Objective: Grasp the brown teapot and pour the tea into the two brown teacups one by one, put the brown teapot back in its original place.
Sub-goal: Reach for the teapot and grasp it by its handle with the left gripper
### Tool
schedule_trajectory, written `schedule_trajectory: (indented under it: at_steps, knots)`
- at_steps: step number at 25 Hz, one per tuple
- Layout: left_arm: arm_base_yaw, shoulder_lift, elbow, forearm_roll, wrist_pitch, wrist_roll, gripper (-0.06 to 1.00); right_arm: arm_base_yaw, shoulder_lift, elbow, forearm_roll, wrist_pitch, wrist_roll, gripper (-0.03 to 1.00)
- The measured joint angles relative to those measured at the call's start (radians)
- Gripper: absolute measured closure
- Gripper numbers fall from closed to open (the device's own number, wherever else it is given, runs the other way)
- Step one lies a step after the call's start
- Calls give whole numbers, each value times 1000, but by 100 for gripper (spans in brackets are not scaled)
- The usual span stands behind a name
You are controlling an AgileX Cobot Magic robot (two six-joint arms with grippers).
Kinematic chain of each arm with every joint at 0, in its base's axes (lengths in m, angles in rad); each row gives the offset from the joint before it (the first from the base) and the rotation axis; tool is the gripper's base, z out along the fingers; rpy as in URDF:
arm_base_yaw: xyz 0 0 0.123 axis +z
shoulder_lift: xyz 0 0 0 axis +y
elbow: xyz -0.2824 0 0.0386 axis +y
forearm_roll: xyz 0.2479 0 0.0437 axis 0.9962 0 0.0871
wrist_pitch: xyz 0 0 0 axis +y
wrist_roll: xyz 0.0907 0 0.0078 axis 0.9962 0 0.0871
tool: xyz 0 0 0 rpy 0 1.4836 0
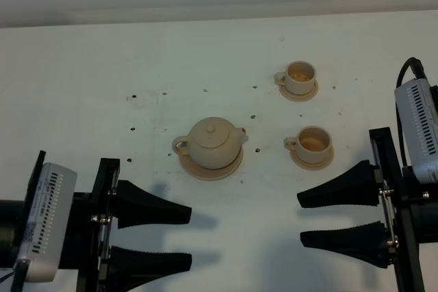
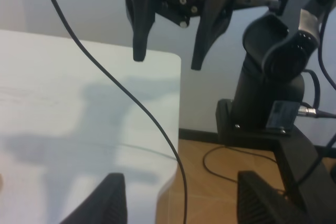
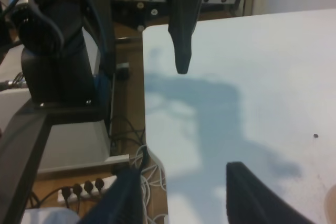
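Observation:
The brown teapot [image 1: 212, 143] stands upright, lid on, on its wide round saucer [image 1: 195, 167], the original place, at the table's middle. Its handle points left and its spout right. The two brown teacups sit on small saucers to its right, one farther back [image 1: 300, 76] and one nearer [image 1: 313, 143]. My left gripper [image 1: 189, 237] is open and empty in front of the teapot, clear of it. My right gripper [image 1: 301, 219] is open and empty in front of the nearer cup. The wrist views show no teapot or cups, only my own open fingers [image 2: 113, 200] [image 3: 252, 198].
The white table [image 1: 102, 87] has small dark specks around the tea set. The left wrist view shows the table's edge [image 2: 177, 103], a wooden floor with cables and the right arm's base [image 2: 268, 93]. The right wrist view shows the left arm's base [image 3: 58, 61] off the table.

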Motion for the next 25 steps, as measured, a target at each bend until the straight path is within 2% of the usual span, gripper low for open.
schedule_trajectory:
  at_steps: [5, 21, 25]
  knots:
    - [0, 0, 0, -37, 1, 4, 47, 0, 0, 42, 17, -1, 0, 57]
    - [0, 0, 0, -42, 14, 4, 47, 0, 0, 53, 39, -1, 0, 57]
    - [0, 0, 0, -70, 14, 4, 47, 0, 0, 53, 51, -1, 0, 57]
